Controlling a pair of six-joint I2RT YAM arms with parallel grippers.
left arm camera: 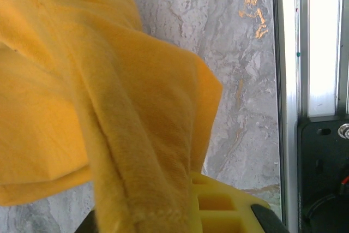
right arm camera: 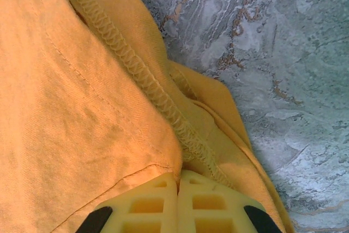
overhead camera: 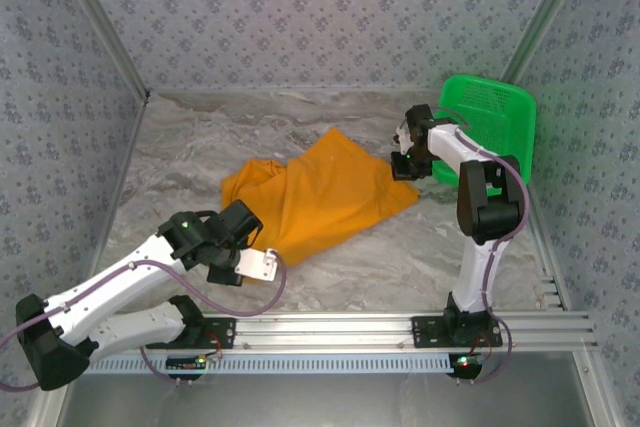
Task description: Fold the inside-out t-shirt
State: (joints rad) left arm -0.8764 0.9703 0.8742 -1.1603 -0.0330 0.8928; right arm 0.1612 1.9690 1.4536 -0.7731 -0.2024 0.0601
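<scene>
The inside-out t-shirt [overhead camera: 325,197] is plain orange-yellow and lies crumpled in the middle of the marbled table. My left gripper [overhead camera: 243,225] is at its near left edge, shut on the cloth. In the left wrist view the t-shirt [left arm camera: 109,107] drapes up out of the left gripper [left arm camera: 188,197] and hides one finger; the other yellow finger [left arm camera: 223,205] shows beside it. My right gripper [overhead camera: 404,165] is at the shirt's far right corner. There the right gripper [right arm camera: 179,178] has its fingers pressed together on a fold of the t-shirt [right arm camera: 82,107], next to an overlocked seam [right arm camera: 142,75].
A green plastic mesh basket [overhead camera: 495,117] leans at the back right, just behind the right arm. Patterned walls close the table on three sides. An aluminium rail [overhead camera: 350,332] carrying both arm bases runs along the near edge, seen also as a rail [left arm camera: 289,80] beside the left gripper.
</scene>
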